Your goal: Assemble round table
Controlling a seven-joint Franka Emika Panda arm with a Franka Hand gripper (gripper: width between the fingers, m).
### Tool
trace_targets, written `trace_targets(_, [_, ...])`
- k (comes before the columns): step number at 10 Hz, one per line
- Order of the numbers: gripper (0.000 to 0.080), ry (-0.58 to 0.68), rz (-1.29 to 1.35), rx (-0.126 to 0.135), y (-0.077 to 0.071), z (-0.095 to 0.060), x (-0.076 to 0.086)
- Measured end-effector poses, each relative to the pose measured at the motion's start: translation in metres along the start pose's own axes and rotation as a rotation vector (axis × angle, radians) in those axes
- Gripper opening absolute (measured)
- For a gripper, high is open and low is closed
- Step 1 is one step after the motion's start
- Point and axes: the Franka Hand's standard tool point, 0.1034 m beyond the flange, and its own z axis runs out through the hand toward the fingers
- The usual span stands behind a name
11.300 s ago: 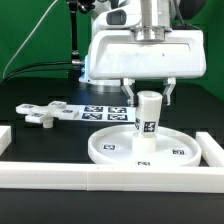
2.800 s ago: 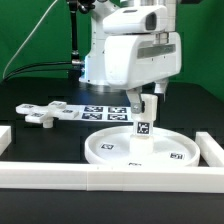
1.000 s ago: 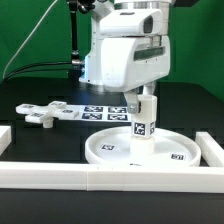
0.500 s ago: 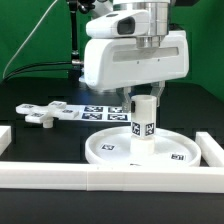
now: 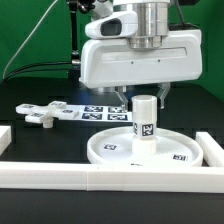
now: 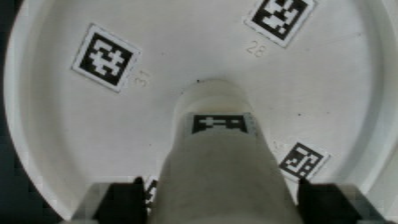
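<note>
black desk (image 5: 40,140) fills the lower half of the exterior view, with a green backdrop (image 5: 30,30) across the upper left of the frame. the white arm (image 5: 140,62) takes up the upper centre and right, hanging straight over the work. long white rails (image 5: 110,177) run along the bottom edge and up the exterior view's right.

the disc (image 5: 100,150) lies flat on the desk at lower centre, rim up, just behind the front rail. the marker board (image 5: 100,110) lies behind it, mid-frame, partly hidden by the arm. the cross piece (image 5: 42,113) lies flat at the exterior view's left, touching the board's end, well apart from the disc.

the post (image 5: 144,120) stands upright at the disc's middle, its foot on the disc floor. in the wrist view the post (image 6: 222,150) is seen from above, with the disc (image 6: 54,120) spread around it. small square tags (image 5: 144,127) show on the post's side and on the disc floor.

jaws stand parted around the post's top, the fingers (image 5: 121,98) one on each side with a narrow gap, holding the post.
</note>
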Motion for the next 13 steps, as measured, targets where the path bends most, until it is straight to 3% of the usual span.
trace_targets(2, [0.0409, 0.002, 0.213, 0.014, -0.001, 0.001, 0.0])
trace_targets(4, [0.0409, -0.003, 0.474, 0.045, -0.001, 0.001, 0.0])
trace_targets(10, [0.0409, -0.02, 1.089, 0.043, -0.012, 0.003, 0.0])
trace_targets(12, [0.0409, -0.023, 1.144, 0.052, -0.012, 0.002, 0.001])
trace_targets(13, [0.0484, -0.026, 1.164, 0.057, -0.014, 0.003, 0.001])
